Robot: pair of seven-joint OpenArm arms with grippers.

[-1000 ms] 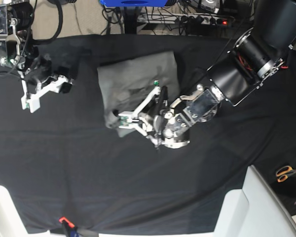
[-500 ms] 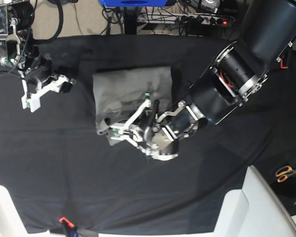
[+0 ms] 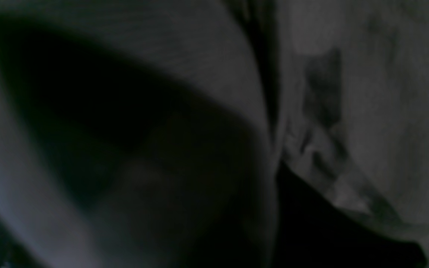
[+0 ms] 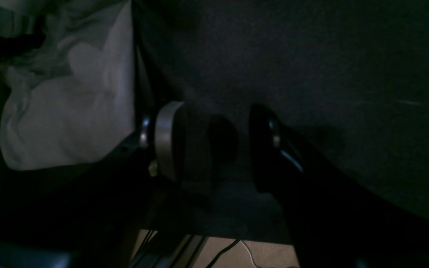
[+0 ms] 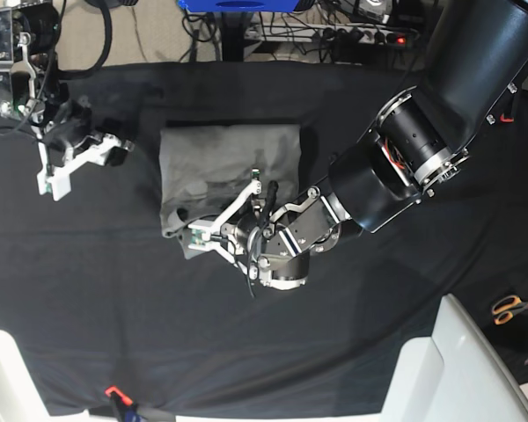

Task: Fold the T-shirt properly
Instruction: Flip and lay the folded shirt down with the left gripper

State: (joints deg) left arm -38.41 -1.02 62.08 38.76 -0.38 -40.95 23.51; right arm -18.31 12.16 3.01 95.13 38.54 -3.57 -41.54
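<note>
Two arms work over a black cloth [image 5: 352, 334]. No container shows in any view. The shirt [image 5: 224, 163] lies folded into a rough grey rectangle a little left of the cloth's middle in the base view, its near left corner rumpled.

The left gripper [image 5: 194, 236] lies at that near edge, jaws closed together, fingertips at the rumpled fabric; whether cloth is pinched between them cannot be told, since the left wrist view gives only blurred grey folds [image 3: 367, 111] pressed close to the lens.

The right gripper [image 5: 57, 180] hangs at the cloth's far left, well apart from the shirt. In its wrist view the fingers [image 4: 166, 137] stand apart with only bare cloth between them.

Against the earlier base pictures, the shirt has slid leftward across the cloth and its far edge now lies straighter. The left arm has reached further over in the same direction, gripper with it. The right gripper has not moved.
</note>
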